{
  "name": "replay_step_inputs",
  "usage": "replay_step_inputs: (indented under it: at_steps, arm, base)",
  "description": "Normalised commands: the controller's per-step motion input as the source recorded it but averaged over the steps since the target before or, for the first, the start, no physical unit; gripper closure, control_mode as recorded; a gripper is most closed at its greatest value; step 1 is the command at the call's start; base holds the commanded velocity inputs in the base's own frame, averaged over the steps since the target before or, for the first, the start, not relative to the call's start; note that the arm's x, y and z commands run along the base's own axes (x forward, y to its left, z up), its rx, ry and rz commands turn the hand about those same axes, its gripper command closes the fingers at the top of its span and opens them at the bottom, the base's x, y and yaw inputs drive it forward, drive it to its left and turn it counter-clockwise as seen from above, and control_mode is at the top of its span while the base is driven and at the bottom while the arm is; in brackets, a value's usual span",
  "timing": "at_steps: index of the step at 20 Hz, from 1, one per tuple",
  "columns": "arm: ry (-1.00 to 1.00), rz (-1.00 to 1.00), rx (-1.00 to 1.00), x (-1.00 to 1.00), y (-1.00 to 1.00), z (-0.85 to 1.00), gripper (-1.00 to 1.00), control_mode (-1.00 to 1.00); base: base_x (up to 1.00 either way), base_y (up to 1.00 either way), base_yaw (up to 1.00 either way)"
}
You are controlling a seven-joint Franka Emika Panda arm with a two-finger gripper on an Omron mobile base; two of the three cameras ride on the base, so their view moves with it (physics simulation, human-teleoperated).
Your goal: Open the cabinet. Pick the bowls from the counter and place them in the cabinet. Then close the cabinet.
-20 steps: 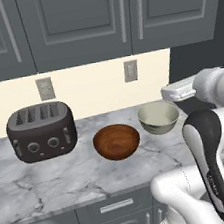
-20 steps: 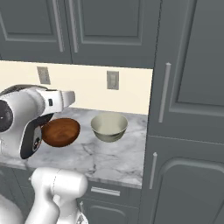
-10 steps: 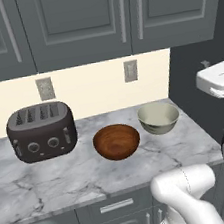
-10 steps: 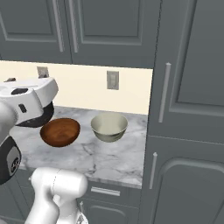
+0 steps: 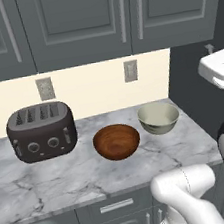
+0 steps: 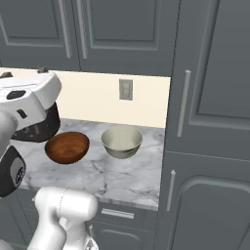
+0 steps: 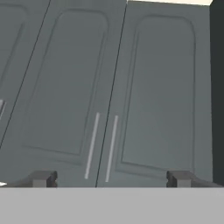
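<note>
Tool (image 7: 109,178) of mine is spread, facing the cabinet (image 7: 109,87) doors; base views add two bowls (image 5: 116,141) (image 5: 158,118) and one toaster (image 5: 41,131) on the surface (image 5: 68,183).

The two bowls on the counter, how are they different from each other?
The brown bowl is shiny reddish wood, while the pale bowl is creamy green inside and greyish outside. The brown bowl sits nearer the toaster; the pale bowl sits closer to the wall and the counter's right end. The brown bowl looks shallower, the pale bowl deeper. Both are round, upright, empty and of similar size.
</note>
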Motion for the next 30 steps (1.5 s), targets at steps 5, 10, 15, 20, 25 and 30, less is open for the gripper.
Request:
replay_step_inputs:
  at_steps: [5,10,15,20,25,30]
  arm:
    - [-0.23,0.00,0.00,0.59,0.00,0.43,-1.00,-1.00]
    - [-0.14,0.00,0.00,0.77,0.01,0.17,-1.00,-1.00]
    - [0.00,0.00,0.00,0.74,0.00,0.03,-1.00,-1.00]
    - [0.10,0.00,0.00,0.77,0.02,0.02,-1.00,-1.00]
    - [0.14,0.00,0.00,0.84,0.09,0.00,-1.00,-1.00]
    - [0.16,0.00,0.00,0.85,0.13,0.00,-1.00,-1.00]
  base:
    - [0.00,0.00,0.00]
    - [0.00,0.00,0.00]
    - [0.00,0.00,0.00]
    - [0.00,0.00,0.00]
    - [0.00,0.00,0.00]
    - [0.00,0.00,0.00]
